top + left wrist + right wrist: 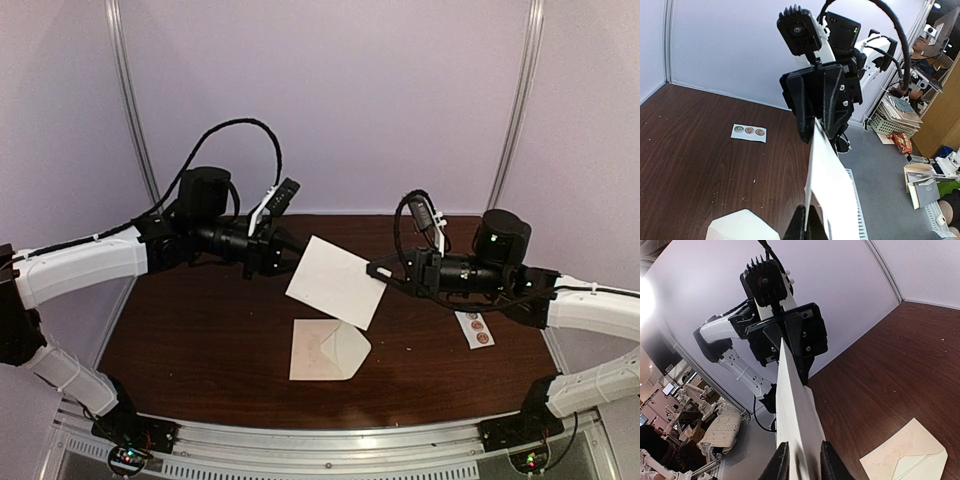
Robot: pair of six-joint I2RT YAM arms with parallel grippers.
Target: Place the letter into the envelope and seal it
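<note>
The letter (pixel 335 280), a white folded sheet, hangs tilted in the air above the table, between both arms. My left gripper (pixel 298 250) is shut on its upper left edge; in the left wrist view the sheet (pixel 832 185) runs edge-on out of the pinched tips (pixel 810 220). My right gripper (pixel 378 270) is closing on the sheet's right edge, and in the right wrist view its fingers (pixel 802 462) are on both sides of the letter (pixel 792 405). The cream envelope (pixel 328 350) lies flat on the table below with its triangular flap open, also visible as the envelope (pixel 910 452) under the right wrist.
A white strip with three round stickers (pixel 475 328) lies on the dark wooden table (pixel 200 340) to the right, under the right arm. The same strip (pixel 748 132) shows in the left wrist view. White booth walls close the back and sides.
</note>
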